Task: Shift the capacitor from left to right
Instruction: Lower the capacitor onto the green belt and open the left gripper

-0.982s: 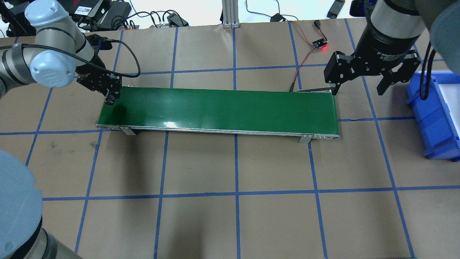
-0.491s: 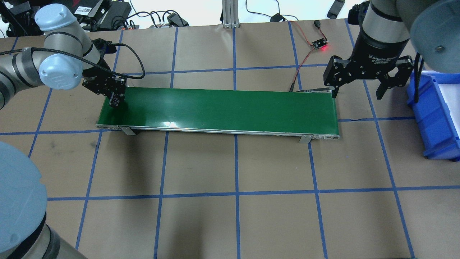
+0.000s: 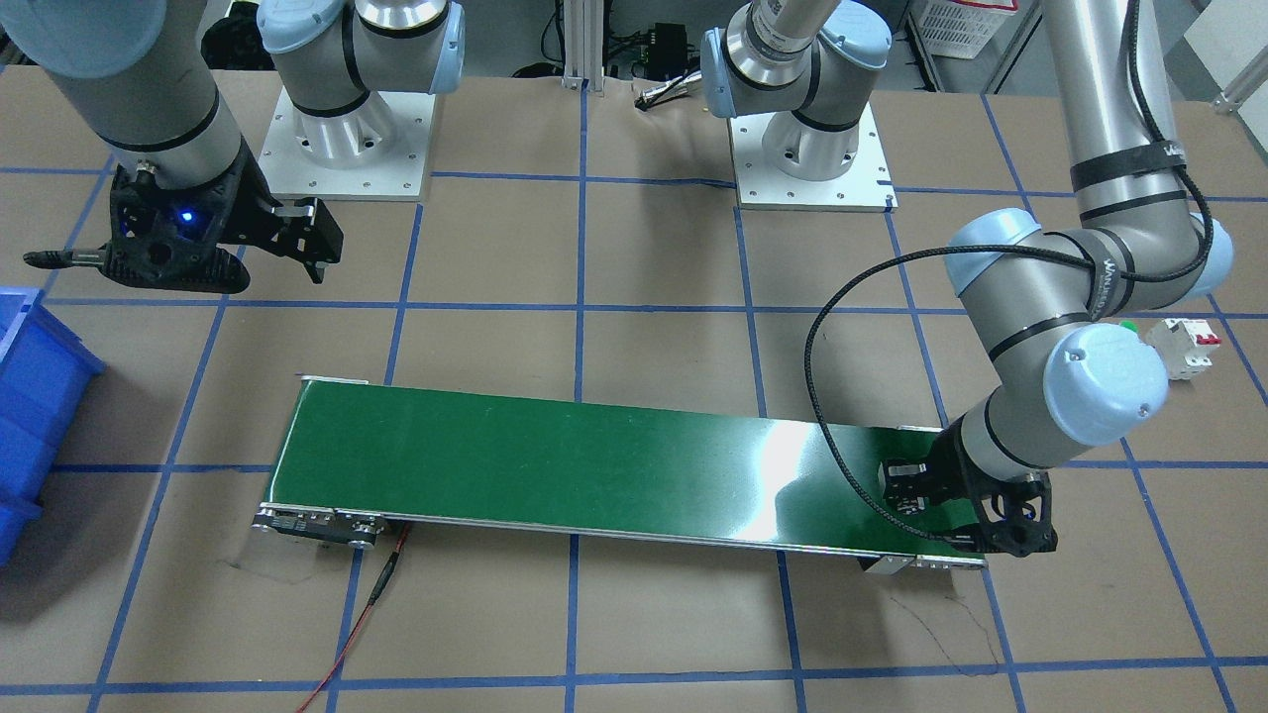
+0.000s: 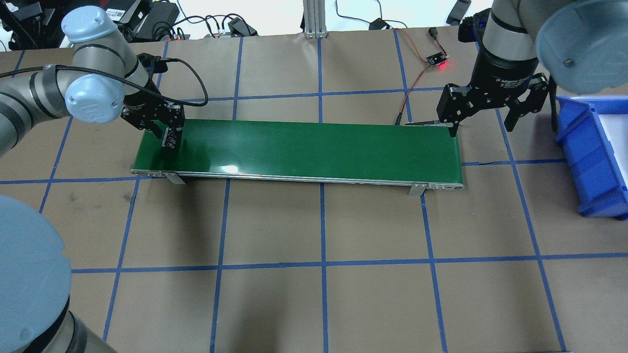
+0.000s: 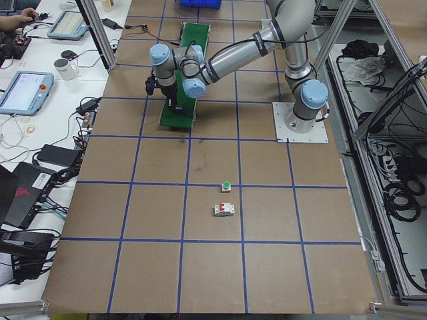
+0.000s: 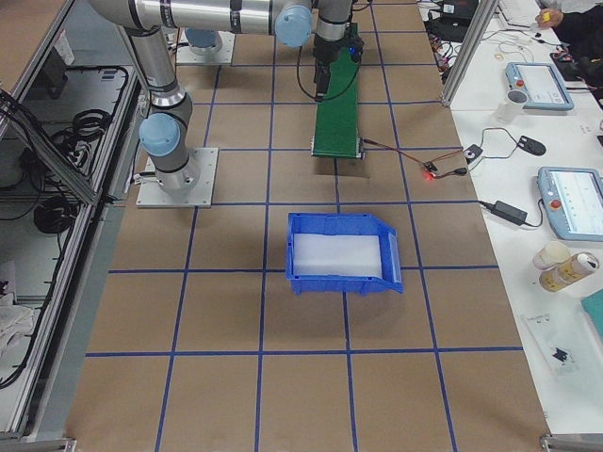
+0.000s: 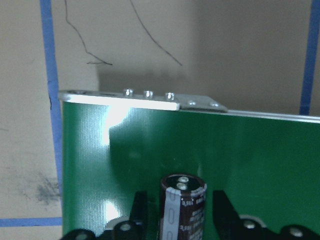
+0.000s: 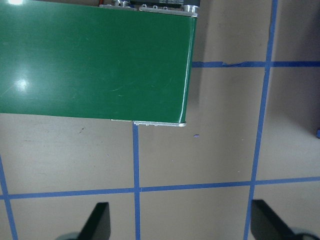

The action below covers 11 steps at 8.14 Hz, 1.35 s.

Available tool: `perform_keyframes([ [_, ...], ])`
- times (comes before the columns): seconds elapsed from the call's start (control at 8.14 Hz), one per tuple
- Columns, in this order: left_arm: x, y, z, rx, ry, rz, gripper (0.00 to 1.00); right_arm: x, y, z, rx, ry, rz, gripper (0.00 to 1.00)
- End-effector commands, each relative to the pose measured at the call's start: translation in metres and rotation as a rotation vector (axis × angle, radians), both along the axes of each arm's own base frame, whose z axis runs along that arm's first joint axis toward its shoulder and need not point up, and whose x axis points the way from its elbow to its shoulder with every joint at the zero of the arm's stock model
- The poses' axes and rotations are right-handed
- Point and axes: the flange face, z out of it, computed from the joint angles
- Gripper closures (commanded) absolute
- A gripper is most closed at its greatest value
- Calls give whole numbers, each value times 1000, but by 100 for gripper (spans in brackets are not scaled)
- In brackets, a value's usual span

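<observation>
The left end effector (image 4: 170, 139) is clamped on the capacitor (image 7: 183, 207), held on its side over the green belt (image 4: 314, 147) near its left end. The right end effector (image 4: 483, 123), fingers spread apart, hovers above the counter (image 4: 314, 304) just past the belt's right edge.

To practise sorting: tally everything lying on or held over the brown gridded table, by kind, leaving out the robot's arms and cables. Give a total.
Capacitor: 1
Breaker: 1
Push button: 1
Conveyor: 1
Bin: 1
LED board: 1
Total: 6
</observation>
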Motion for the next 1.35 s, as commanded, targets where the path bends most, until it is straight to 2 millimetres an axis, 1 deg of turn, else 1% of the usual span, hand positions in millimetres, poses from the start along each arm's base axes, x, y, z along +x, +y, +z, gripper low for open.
perform_keyframes([
  [0.0,-41,1,11,-23,17,55,0,1,-28,-41,-19,-17,16,0],
  [0.12,-62,3,23,-38,8,31,0,4,-31,-68,8,-67,4,2],
  [0.25,-84,12,40,-49,-6,-4,0,4,-36,-89,2,-120,-13,3],
  [0.37,-91,25,59,-23,-13,11,0,-4,-47,-99,-33,-175,-40,0],
  [0.49,-98,44,86,26,-13,53,0,-14,-61,-114,-42,-251,-64,0],
  [0.61,-106,59,129,20,-15,61,0,-28,-73,-134,-53,-260,-81,0],
  [0.74,-119,73,161,26,-17,63,0,-25,-76,-148,-68,-308,-36,0],
  [0.86,-135,88,188,17,-21,82,0,-24,-80,-172,-79,-332,-34,0],
  [0.98,-151,109,221,4,-23,63,0,-27,-79,-186,-85,-341,-29,0],
  [1.11,-162,128,242,-19,-21,70,0,-37,-81,-193,-87,-357,-1,0],
  [1.23,-163,130,248,-33,-23,83,0,-46,-84,-201,-80,-383,-13,0],
])
